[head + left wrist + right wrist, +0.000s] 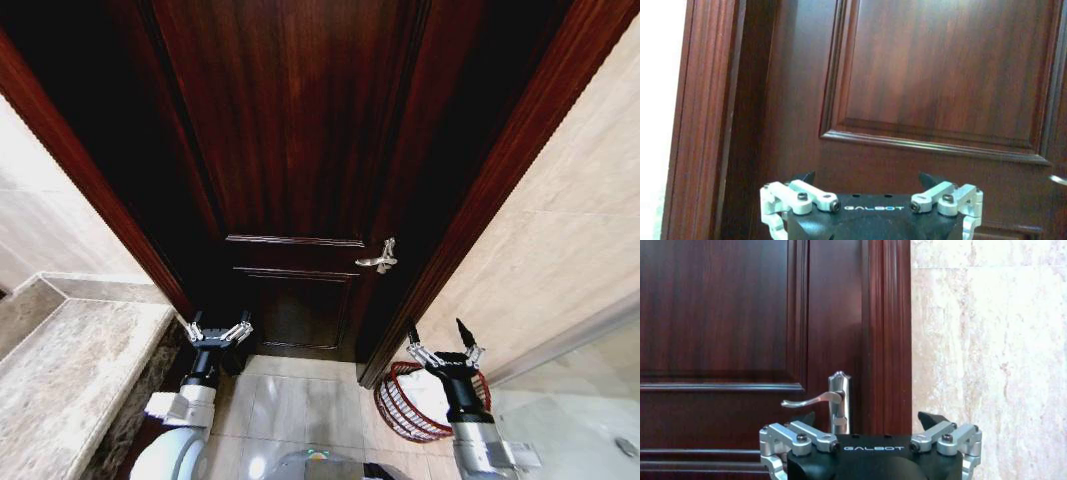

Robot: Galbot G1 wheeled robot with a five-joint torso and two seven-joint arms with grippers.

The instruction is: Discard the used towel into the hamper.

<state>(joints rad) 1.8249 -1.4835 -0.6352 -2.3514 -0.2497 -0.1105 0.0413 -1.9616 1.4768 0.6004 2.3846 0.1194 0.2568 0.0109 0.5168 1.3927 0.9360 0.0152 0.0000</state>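
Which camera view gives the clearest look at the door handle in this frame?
The right wrist view: the silver door handle sits close and side-on, lever and backplate both distinct, just above the right tool. The head view shows it small, on the door's right edge. The left wrist view catches a silver sliver at its edge, likely the lever tip.

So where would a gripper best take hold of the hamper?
Probably on the top rim of the hamper, coming down from above: it stands upright on the floor by the wall, mouth open upward, below the open right gripper. Its wire rim looks thin enough to pinch.
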